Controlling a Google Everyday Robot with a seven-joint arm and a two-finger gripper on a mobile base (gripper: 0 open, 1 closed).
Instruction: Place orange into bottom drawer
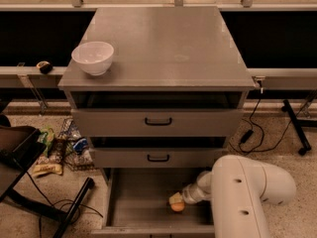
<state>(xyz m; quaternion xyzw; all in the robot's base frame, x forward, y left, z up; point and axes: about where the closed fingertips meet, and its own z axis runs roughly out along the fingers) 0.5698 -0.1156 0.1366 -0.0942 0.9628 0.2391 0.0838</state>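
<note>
Camera view looks down on one grey cabinet (168, 43) with three drawers, and we count two black handles, one on the top drawer (158, 121) and one on the middle drawer (158, 158). Both upper drawers stand slightly out from the frame, each with a dark gap above its front. The bottom drawer (141, 202) is pulled far out, its flat grey floor open to us between low side walls.

We see one orange (178, 207), low in the bottom drawer, right of its middle and toward the front wall. The one gripper (176, 200) sits right on top of it, touching or very nearly so. We cannot tell whether the gripper grasps the fruit or is loose from it. The single white arm (247, 192) reaches in from the right, over the drawer's right wall, and hides that corner.

One white bowl (92, 57) stands at the left front edge of the cabinet top; the rest of that top is bare. Inside the drawer, the left half of the floor is free. Beside the cabinet, snack bags (59, 148) and a black stand leg (74, 207) crowd the floor on the left, and black cables (257, 133) trail on the right.
</note>
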